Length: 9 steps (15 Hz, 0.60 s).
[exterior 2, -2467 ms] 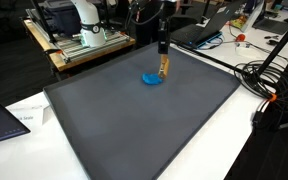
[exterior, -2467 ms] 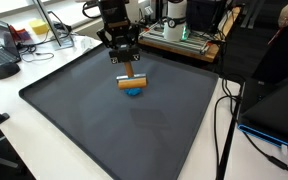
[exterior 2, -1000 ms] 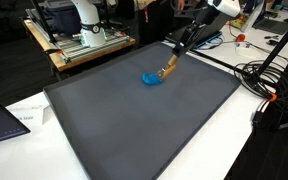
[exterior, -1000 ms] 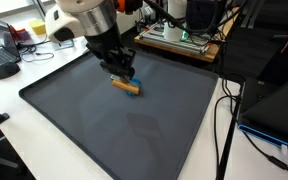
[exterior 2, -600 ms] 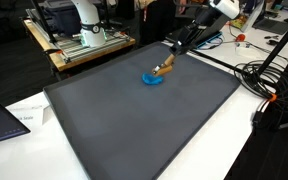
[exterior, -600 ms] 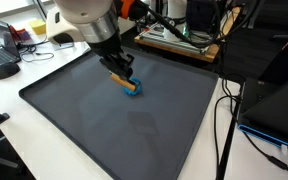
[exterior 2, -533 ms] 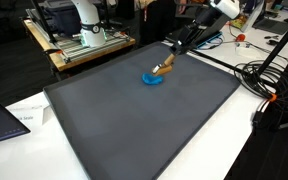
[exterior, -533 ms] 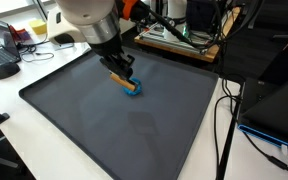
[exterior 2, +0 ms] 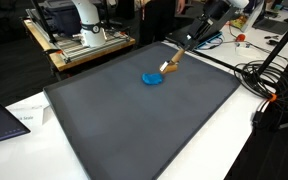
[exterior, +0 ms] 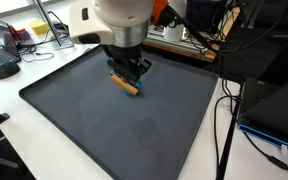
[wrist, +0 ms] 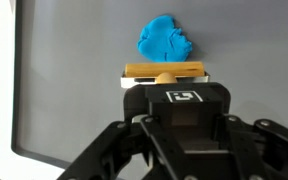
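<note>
Wrist view first: what do we have in the gripper (wrist: 164, 86)?

We have its jaws closed on a wooden roller (wrist: 162, 70), taken by its handle. The grip itself is mostly hidden under the black body.

How does the roller lie?

Its long axis runs crosswise to the gripper, level from side to side in that view. In an exterior view the roller (exterior 2: 169, 68) hangs tilted from the gripper. We judge it to be well above the dark mat (exterior 2: 134, 125), though we cannot be sure of the gap.

And the blue lump?

We see the blue lump (wrist: 165, 40) straight ahead of the gripper, just beyond the roller, lying on the mat (wrist: 74, 80). From the wrist the two look almost touching. In an exterior view the lump (exterior 2: 152, 78) sits near the roller's lower end but apart from it. In an exterior view the gripper (exterior: 130, 76) and the roller partly hide it from us.

Any writing?

Only a small black-and-white square marker (wrist: 184, 97) on the gripper's body. We can read no letters or brand.
</note>
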Each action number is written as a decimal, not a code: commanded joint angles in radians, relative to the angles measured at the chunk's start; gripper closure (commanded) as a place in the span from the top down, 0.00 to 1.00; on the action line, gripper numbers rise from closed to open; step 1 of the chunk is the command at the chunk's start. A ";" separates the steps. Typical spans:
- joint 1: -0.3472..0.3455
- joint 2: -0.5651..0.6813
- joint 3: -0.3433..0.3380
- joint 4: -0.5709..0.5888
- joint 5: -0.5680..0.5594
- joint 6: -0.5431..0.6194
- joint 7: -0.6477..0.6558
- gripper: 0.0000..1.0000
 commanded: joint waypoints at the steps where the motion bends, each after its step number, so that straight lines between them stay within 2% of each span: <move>1: 0.050 -0.071 -0.009 -0.096 -0.060 0.062 0.035 0.22; 5: 0.083 -0.133 -0.005 -0.219 -0.079 0.133 0.067 0.22; 9: 0.100 -0.234 -0.007 -0.393 -0.082 0.194 0.125 0.22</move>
